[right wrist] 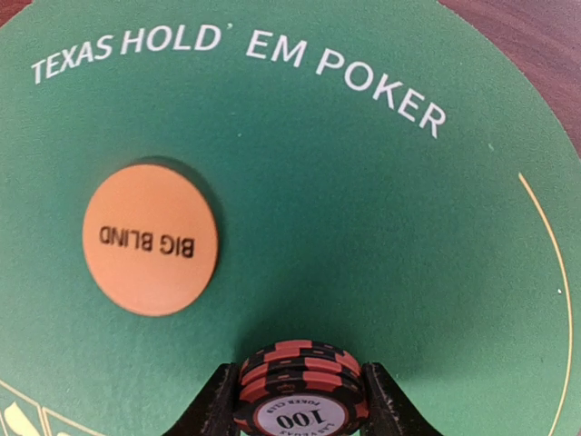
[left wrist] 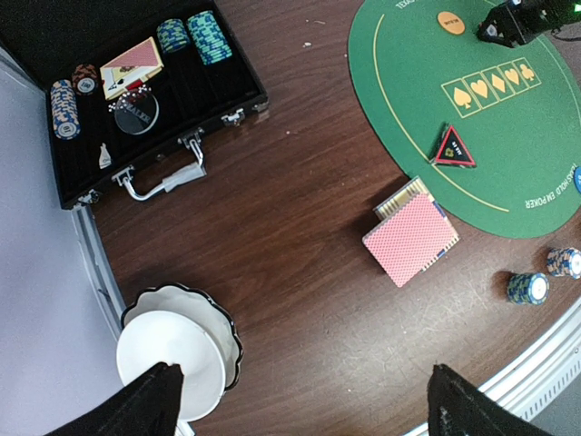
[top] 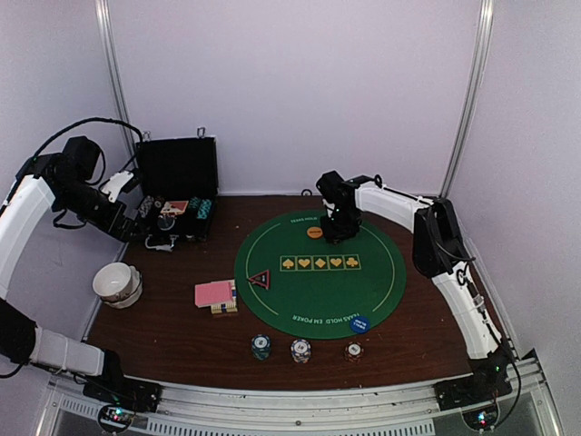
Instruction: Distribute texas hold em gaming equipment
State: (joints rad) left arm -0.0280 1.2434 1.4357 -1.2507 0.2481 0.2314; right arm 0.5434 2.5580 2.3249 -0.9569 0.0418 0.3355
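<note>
From the top view, a round green felt mat [top: 309, 295] lies on the brown tabletop [top: 163, 336]. An orange plastic disc [top: 314, 232] sits at the mat's 12 o'clock and a blue disc [top: 360, 322] at 5 o'clock. A red-black triangle marker [top: 260, 279] is on the rim at 9 o'clock. Three small chip stacks, teal [top: 261, 346], blue-white [top: 300, 350] and brown-red [top: 354, 350], stand in a row just off the mat's 6 o'clock edge. A pink-red-backed deck of playing cards [top: 214, 293] lies off the mat at 9 o'clock. The open black hard case [top: 177, 168] is at the tabletop's 10 o'clock, the white bowl [top: 116, 282] at 9 o'clock.

The left wrist view shows the left fingers [left wrist: 150, 404] spread wide apart, holding nothing, high above the bowl. The case keeps more chips: teal stacks [left wrist: 195, 36], a blue-white roll [left wrist: 62, 109] and some loose cards [left wrist: 132, 66].

In the right wrist view, the right fingers [right wrist: 213, 404] are clamped on a short stack of red-and-black stripe-edged chips [right wrist: 300, 391]. It is low over the felt, at 4 o'clock of the orange disc, which reads BIG BLIND. Whether it touches the mat, I cannot tell.

My judgement is that the task is past halfway: markers and three stacks are out and a fourth is being placed. Dealing the cards and emptying the case seem left
</note>
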